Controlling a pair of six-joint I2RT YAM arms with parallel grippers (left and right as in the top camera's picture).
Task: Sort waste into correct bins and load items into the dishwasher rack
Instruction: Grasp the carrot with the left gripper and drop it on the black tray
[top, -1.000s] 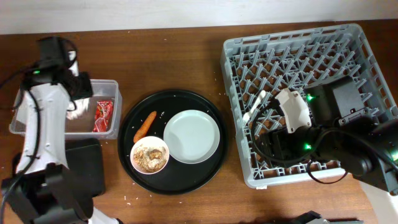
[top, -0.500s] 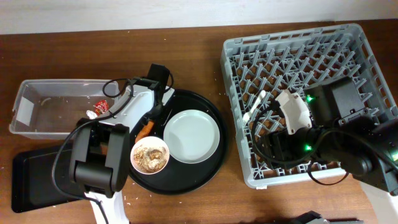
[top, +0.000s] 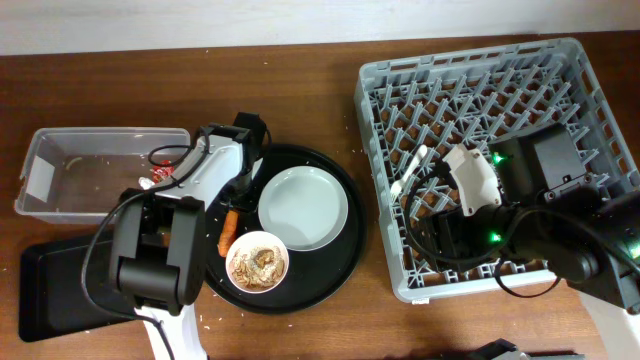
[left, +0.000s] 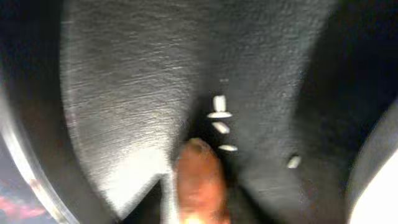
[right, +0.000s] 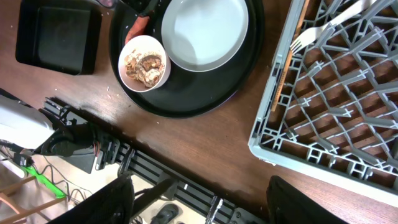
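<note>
table: dark brown wood | wall: plain white | light: soft, even

The left arm lies across the gap between the clear tub and the round black tray, its wrist over the tray's left rim, so that side is shut off from above. On the tray the plate, the bowl of food scraps and the carrot stick sit close together; only narrow crescents of tray show at right and front. The tub is open from above except its right end, where the red wrapper lies beside the arm. The right arm covers the front right of the dishwasher rack — the rear rows are open.
</note>
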